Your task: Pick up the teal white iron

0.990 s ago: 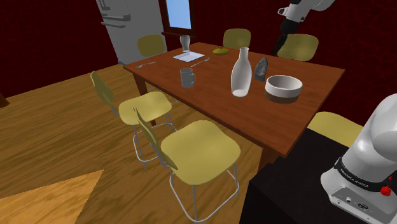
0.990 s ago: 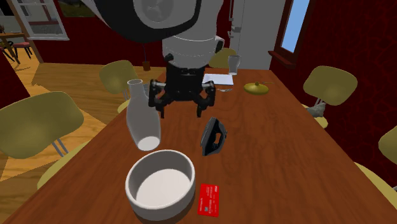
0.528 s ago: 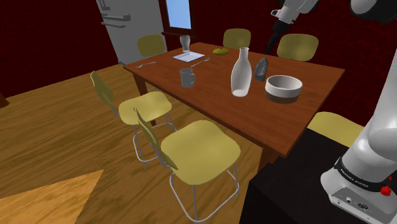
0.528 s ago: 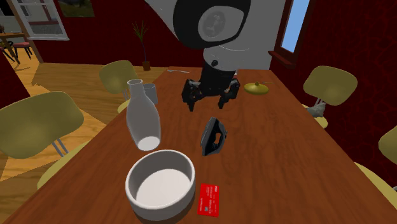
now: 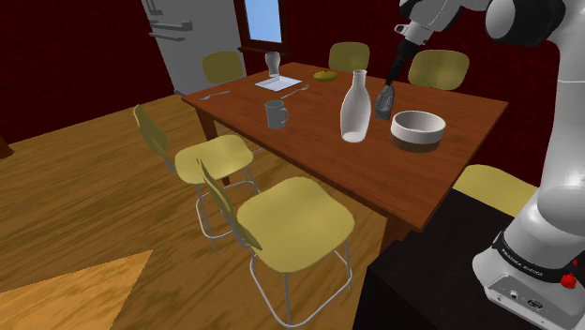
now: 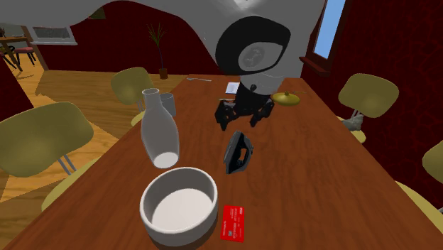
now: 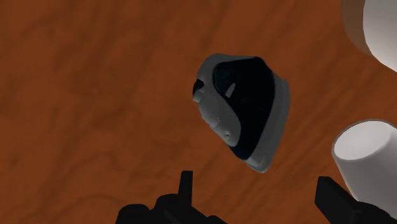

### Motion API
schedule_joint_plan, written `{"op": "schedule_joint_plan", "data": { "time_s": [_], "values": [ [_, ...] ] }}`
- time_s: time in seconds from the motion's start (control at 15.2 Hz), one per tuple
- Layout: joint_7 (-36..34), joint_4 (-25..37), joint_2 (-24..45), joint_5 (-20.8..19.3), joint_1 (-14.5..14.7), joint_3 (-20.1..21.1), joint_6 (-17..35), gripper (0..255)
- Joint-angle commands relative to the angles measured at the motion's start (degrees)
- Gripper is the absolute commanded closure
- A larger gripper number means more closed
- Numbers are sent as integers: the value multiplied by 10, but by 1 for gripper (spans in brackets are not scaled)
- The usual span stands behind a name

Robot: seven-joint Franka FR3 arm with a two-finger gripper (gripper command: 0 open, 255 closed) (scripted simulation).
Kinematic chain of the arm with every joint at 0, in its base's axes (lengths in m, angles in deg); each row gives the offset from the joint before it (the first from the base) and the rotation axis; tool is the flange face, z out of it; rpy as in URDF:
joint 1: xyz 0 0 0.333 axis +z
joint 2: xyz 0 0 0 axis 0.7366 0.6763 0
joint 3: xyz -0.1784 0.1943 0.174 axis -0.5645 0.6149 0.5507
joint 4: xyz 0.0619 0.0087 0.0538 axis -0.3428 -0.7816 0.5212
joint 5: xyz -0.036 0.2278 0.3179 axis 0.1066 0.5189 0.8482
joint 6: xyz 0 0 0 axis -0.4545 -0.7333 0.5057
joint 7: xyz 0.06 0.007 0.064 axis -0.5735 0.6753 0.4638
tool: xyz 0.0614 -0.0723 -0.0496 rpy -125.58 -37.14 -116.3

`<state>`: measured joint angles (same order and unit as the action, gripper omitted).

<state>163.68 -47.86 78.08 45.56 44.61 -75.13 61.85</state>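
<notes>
arm [image 5: 567, 131]: white, rises along the right edge of the shoulder view, folds over at the upper right corner | wrist: angled down and toward frame left | gripper [image 5: 391, 80]: black, pointing down, upper right of frame | fingers [image 7: 185, 188]: standing well apart, clasping nothing

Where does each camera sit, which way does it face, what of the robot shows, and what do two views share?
Shoulder view: beside and behind the stand, looking down across the table; base and arm show, gripper above the dark grey iron.
Second exterior view: low at the table's end by the bowl, facing the arm; wrist and gripper show.
Wrist view: on the hand, looking down at the iron; two open fingers show.
Shared: both exterior views show the iron beside the white bottle and bowl.
</notes>
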Motion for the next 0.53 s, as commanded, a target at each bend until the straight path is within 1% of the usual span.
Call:
{"op": "schedule_joint_plan", "data": {
  "time_s": [0.0, 0.13, 0.2, 0.46],
  "values": [
    [7, -13, 1, 4, 2, 2, 13, 0],
    [9, -16, 2, 5, 2, 2, 16, 0],
    [9, -15, 3, 5, 1, 2, 15, 255],
    [9, -15, 3, 5, 1, 2, 15, 255]
  ]
}}
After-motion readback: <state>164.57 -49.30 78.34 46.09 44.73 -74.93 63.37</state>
